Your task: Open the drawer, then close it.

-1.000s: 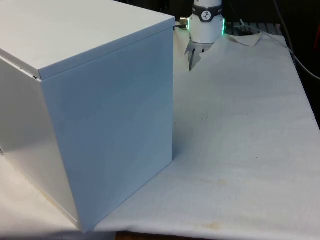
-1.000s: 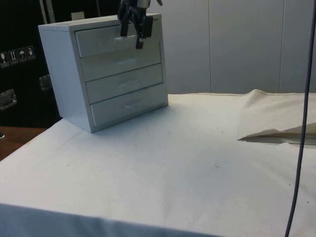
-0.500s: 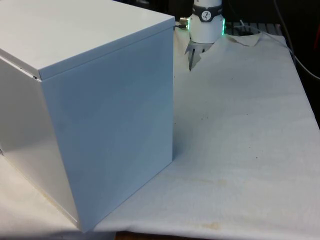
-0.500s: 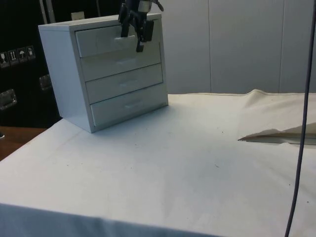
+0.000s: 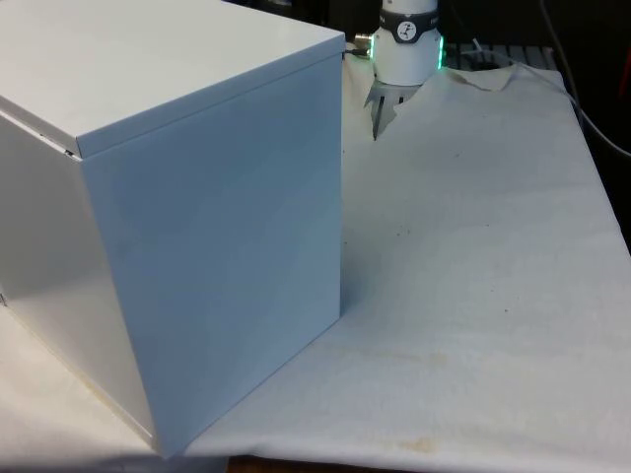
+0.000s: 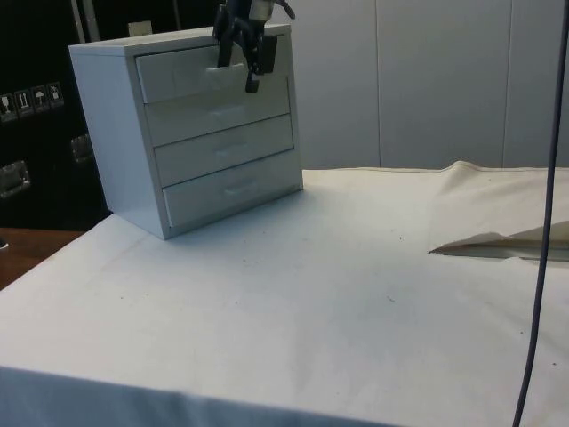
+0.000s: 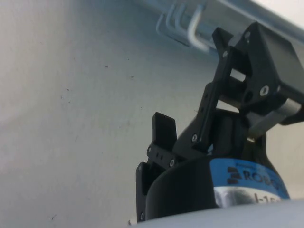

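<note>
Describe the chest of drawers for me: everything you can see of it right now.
The chest of drawers is a white, smooth-painted box standing upright on the white cloth, near the table's corner in the side view. It has four stacked drawers, each with a small white bar handle; all look shut and flush. The front view shows its plain back and side panels. The gripper hangs at the top drawer, right by its handle; I cannot tell whether it touches.
</note>
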